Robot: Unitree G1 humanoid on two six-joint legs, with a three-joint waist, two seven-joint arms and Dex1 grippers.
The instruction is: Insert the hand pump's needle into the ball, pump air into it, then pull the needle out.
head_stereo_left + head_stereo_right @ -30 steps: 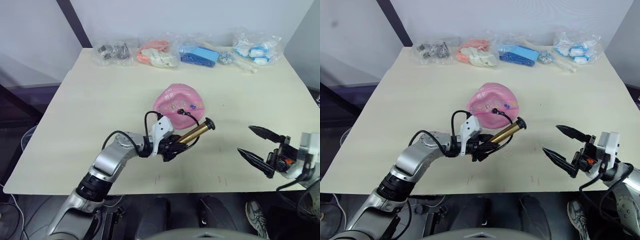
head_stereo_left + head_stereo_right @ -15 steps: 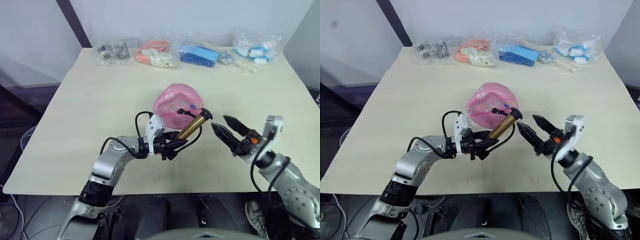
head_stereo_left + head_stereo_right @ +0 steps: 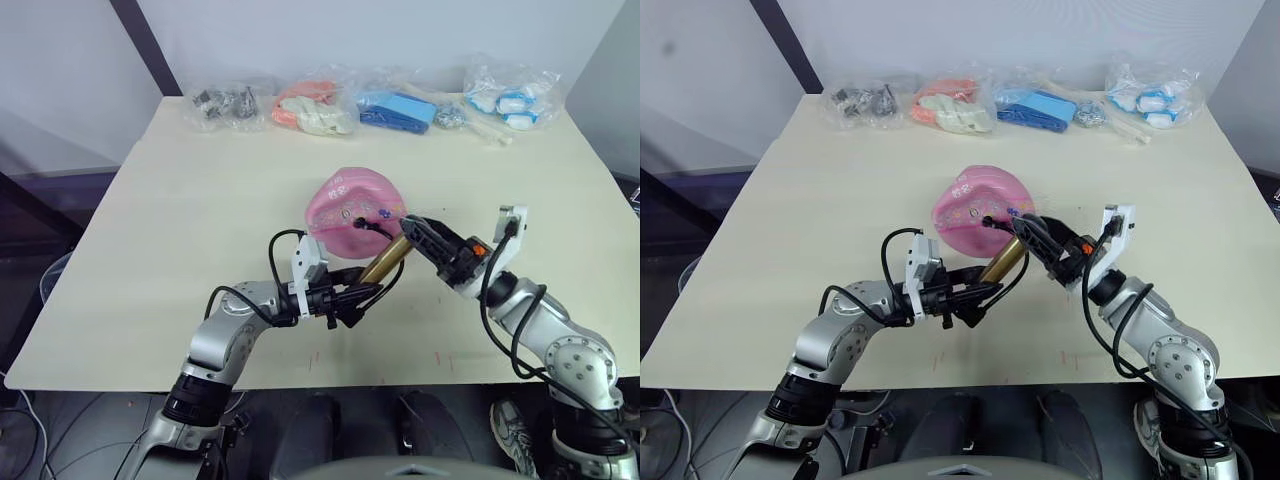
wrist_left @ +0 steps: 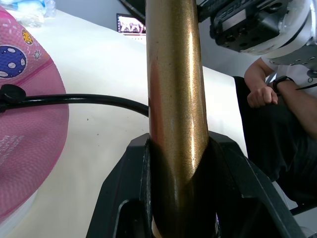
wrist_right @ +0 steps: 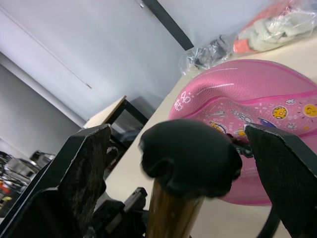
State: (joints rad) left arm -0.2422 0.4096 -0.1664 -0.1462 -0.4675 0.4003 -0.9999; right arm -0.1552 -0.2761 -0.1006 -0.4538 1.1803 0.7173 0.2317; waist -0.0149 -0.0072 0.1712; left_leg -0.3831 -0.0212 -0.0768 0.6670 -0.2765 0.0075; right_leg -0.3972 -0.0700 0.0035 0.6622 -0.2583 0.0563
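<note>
The left gripper (image 3: 345, 300) clamps the pump (image 3: 385, 266), its axis rising far-right; the handle (image 5: 190, 156) sits between the right gripper's (image 3: 425, 236) open fingers.

Items on the table (image 3: 180, 200): one pink ball (image 3: 358, 205), one hand pump (image 3: 385, 264) with one hose (image 4: 79, 101), and four clear plastic bags (image 3: 225, 102) in a row at the far edge. Two grippers are present, left (image 3: 345, 303) and right (image 3: 420, 232), each with two black fingers (image 5: 81, 173). One person (image 4: 277, 109) is visible in the left wrist view.
</note>
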